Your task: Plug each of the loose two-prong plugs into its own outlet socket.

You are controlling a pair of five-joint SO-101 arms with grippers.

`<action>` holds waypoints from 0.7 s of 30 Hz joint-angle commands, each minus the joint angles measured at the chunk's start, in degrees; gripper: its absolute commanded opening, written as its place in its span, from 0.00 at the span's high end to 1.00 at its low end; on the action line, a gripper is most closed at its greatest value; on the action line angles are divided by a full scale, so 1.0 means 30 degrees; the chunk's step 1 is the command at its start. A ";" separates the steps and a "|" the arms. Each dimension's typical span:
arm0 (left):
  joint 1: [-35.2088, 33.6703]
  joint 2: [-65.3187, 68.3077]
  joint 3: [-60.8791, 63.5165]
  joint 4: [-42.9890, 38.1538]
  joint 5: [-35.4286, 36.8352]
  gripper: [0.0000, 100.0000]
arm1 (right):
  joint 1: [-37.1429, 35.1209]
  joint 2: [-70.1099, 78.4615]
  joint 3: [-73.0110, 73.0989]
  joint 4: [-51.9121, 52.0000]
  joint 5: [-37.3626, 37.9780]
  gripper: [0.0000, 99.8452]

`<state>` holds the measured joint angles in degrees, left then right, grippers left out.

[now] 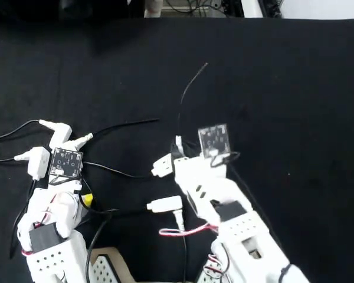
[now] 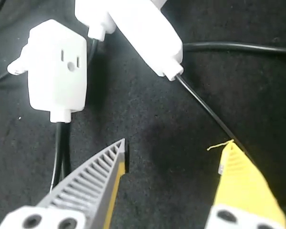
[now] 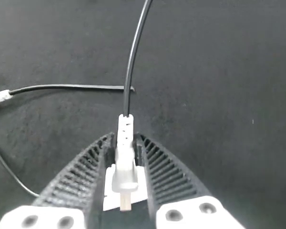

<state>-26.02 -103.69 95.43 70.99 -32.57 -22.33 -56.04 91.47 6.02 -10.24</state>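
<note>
My right gripper [image 3: 125, 138] is shut on a small white two-prong plug [image 3: 124, 157], whose thin black cable [image 3: 133, 62] runs away across the mat. In the high view this gripper [image 1: 180, 147] sits mid-table, just beyond a white outlet socket [image 1: 162, 166]. My left gripper [image 2: 176, 144] is open over bare mat, one finger grey [image 2: 102, 167] and one yellow [image 2: 238, 171]. Just ahead of it lie a white outlet socket [image 2: 57, 71] facing up and a white plug body [image 2: 143, 33] on a black cable. From above, the left gripper [image 1: 58, 150] is by that socket [image 1: 38, 160].
The table is covered by a black mat [image 1: 283, 88]. Black cables [image 1: 115, 171] cross between the two arms. Another white connector [image 1: 164, 204] lies near the right arm's base, and two more white plugs [image 1: 56, 127] rest beyond the left gripper.
</note>
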 commanded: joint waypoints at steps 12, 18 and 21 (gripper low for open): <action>-0.0161 -0.0176 0.0015 -0.0440 -0.0176 0.69 | 0.0410 1.0740 -0.5963 -0.1934 -0.0029 0.99; -0.0161 -0.0176 0.0015 -0.0440 -0.0205 0.69 | 0.0410 0.9099 -0.3531 -0.4747 0.1055 0.99; -0.0015 -0.0176 0.0015 -0.0440 -0.0205 0.69 | 0.0322 0.7722 -0.2974 -0.5245 0.1026 0.99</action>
<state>-26.02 -103.69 95.69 70.64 -32.57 -22.42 -28.53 82.33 -7.52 -7.69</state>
